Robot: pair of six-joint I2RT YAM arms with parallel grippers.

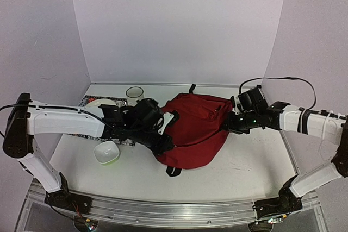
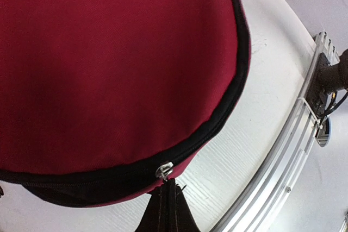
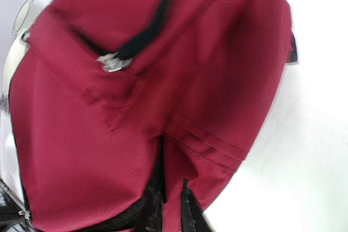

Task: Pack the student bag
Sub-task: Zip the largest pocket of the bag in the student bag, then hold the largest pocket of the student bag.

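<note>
Top external view: one student bag lies at the middle of the table. One left gripper has its fingers pressed together just under the one zipper slider. One right gripper pinches a fold of the bag's red cloth. One white bowl and one clear cup stand to the left.

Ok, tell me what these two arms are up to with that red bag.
Both arms are working on the dark red student bag, which lies on the table. The left gripper is shut at its zipper pull, apparently pinching it. The right gripper sits at the opposite side, fingers slightly apart around a fold of fabric; whether it grips is unclear.
</note>
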